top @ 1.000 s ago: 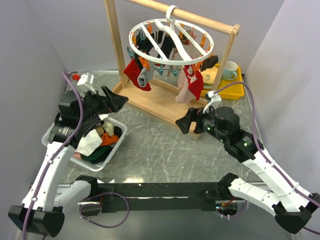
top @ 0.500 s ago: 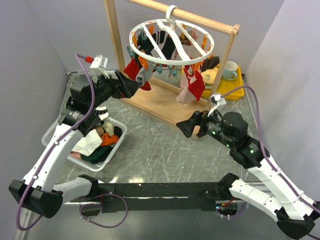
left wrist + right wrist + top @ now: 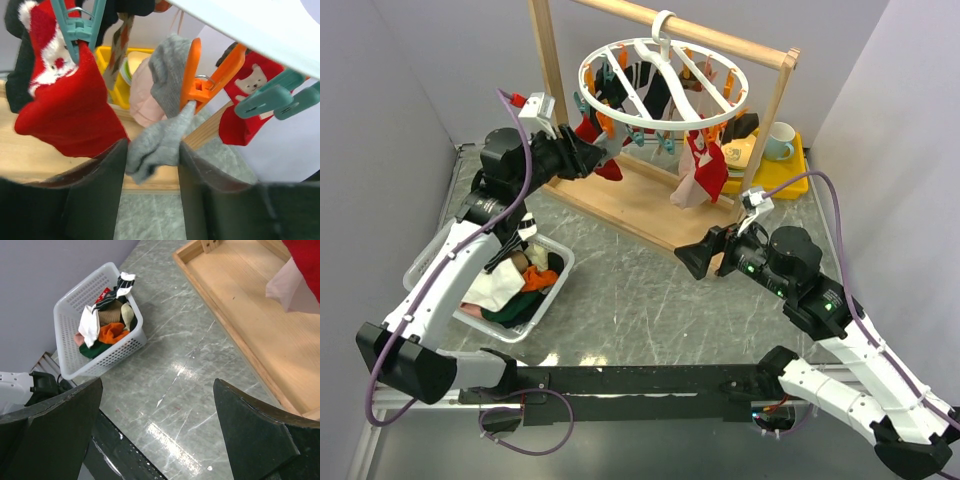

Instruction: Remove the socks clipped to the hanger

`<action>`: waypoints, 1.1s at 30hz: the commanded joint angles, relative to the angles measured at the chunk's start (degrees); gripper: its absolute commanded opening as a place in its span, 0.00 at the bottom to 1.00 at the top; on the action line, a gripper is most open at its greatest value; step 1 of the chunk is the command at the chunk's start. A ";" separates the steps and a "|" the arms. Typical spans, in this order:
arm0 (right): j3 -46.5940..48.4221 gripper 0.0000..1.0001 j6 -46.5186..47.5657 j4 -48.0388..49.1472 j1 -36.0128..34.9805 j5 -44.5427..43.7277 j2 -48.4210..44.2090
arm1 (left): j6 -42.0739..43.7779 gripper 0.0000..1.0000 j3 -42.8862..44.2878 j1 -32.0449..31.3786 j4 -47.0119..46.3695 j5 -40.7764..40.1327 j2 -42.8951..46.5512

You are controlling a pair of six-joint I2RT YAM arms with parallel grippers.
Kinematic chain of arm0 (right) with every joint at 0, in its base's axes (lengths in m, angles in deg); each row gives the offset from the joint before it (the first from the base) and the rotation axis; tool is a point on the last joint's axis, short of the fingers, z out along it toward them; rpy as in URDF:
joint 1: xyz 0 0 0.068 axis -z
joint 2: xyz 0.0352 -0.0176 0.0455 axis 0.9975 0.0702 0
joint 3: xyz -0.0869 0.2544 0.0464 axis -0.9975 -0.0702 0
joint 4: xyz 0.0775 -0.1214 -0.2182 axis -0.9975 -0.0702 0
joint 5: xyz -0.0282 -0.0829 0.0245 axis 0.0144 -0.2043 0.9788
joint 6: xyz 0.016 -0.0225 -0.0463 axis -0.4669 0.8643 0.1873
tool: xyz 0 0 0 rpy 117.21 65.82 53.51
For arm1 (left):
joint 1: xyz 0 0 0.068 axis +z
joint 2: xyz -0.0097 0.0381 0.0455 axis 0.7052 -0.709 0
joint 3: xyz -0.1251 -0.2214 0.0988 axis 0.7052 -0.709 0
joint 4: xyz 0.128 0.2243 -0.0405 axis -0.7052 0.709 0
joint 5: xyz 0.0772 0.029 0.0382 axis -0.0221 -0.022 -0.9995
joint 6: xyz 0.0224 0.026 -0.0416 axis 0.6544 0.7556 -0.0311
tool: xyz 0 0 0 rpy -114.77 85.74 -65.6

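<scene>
The white round hanger (image 3: 665, 85) hangs from a wooden bar, with several socks clipped under it. My left gripper (image 3: 603, 160) has reached up to its left side. In the left wrist view a grey sock (image 3: 160, 142) dangles from an orange clip (image 3: 192, 85). Its toe lies between my left gripper's (image 3: 152, 160) half-closed fingers and touches both. Beside it hang a red sock (image 3: 65, 115) on a teal clip and a red bear sock (image 3: 245, 110). My right gripper (image 3: 688, 258) hovers wide open over bare table (image 3: 157, 415), holding nothing.
A white basket (image 3: 558, 285) with removed socks sits at the left (image 3: 90, 285). The wooden rack's base (image 3: 640, 205) lies under the hanger. A yellow tray (image 3: 790, 180) with a mug (image 3: 780, 140) stands at the back right. Grey walls close in on both sides.
My left arm rose from the basket up to the hanger's left side, and its jaws have narrowed round the grey sock. The right arm pulled back slightly and stays open.
</scene>
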 commanded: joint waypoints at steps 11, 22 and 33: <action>14.86 1.00 -1.40 -1.89 0.14 -1.07 6.64 | 0.63 0.01 -0.47 -5.63 -5.14 0.17 4.12; 32.70 0.87 -5.45 -7.76 -0.56 -4.06 16.83 | 1.68 0.01 -3.82 -15.03 -9.62 -6.77 7.03; 49.77 0.78 1.05 -19.28 -1.35 -10.65 26.67 | 3.53 0.01 -2.24 -23.13 -11.55 -12.66 3.16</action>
